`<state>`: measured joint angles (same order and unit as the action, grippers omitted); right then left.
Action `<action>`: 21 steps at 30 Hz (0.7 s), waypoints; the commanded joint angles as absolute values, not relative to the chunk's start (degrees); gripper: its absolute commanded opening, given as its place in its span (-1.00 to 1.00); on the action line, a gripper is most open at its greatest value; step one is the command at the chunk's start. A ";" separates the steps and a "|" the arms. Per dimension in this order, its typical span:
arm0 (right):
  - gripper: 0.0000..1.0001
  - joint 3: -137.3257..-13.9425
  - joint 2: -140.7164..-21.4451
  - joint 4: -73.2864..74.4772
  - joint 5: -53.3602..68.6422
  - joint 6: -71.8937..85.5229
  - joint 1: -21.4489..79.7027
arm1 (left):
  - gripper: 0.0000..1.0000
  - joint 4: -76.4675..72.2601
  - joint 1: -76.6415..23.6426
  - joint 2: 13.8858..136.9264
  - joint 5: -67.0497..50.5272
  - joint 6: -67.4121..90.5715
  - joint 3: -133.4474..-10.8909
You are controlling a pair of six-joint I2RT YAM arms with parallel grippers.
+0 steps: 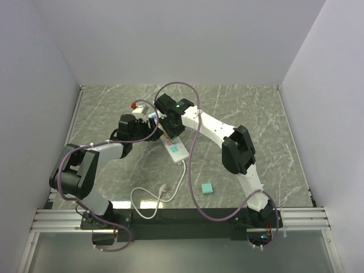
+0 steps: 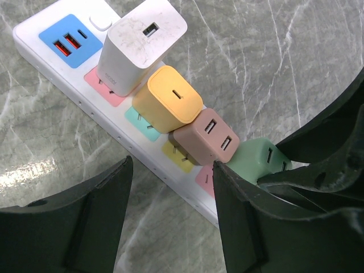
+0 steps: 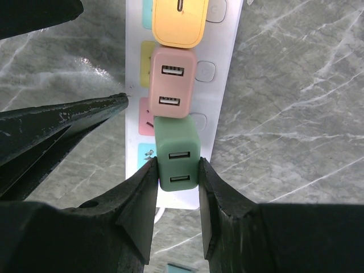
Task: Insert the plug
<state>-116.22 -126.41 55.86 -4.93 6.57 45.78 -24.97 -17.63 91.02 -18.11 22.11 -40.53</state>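
A white power strip [image 3: 224, 74] lies on the marble table, also in the left wrist view [image 2: 68, 85] and the top view [image 1: 175, 150]. White [image 2: 142, 42], yellow [image 2: 173, 99] and pink [image 2: 207, 139] adapters stand in its sockets. My right gripper [image 3: 178, 176] is shut on a green adapter [image 3: 178, 153] and holds it over the strip, just below the pink adapter [image 3: 173, 82]. The green adapter also shows in the left wrist view [image 2: 259, 156]. My left gripper [image 2: 170, 187] is open, one finger [image 2: 108, 193] beside the strip and the other over its edge.
A small teal block [image 1: 207, 188] lies on the table to the front right. The strip's white cable [image 1: 165, 196] loops toward the front edge. A small red-and-grey object [image 1: 138, 107] sits behind the left gripper. Grey walls enclose the table.
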 commanded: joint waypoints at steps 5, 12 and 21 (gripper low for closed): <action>-1.00 -118.21 -128.32 57.30 -4.57 7.82 46.58 | 0.28 -26.89 -17.31 91.05 -19.07 21.36 -40.87; -1.00 -118.12 -128.15 56.87 -5.10 8.70 47.11 | 0.28 -27.07 -17.40 90.53 -19.16 21.45 -40.52; -1.00 -120.15 -129.02 58.00 -6.76 9.32 47.81 | 0.28 -27.16 -17.31 90.26 -19.25 21.45 -40.34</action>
